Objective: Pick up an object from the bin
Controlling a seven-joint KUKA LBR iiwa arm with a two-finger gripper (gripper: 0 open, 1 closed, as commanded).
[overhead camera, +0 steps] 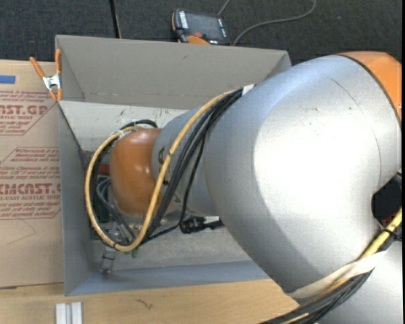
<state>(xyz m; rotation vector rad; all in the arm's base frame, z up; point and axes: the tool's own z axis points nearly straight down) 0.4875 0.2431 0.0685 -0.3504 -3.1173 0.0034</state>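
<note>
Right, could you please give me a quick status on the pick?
Gripper low at bin's lower-left corner. What lies under it: cannot tell. Arm and cables block the view.

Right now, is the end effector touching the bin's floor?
Cannot tell. In the camera view, the arm's orange cover and cables hide the tip of the end effector near the bin floor.

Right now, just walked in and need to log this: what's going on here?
A silver robot arm comes in from the right and bends down into the grey bin. Its orange-covered wrist is low at the bin's left side, the hand near the front-left corner. Whether it holds anything cannot be told.
</note>
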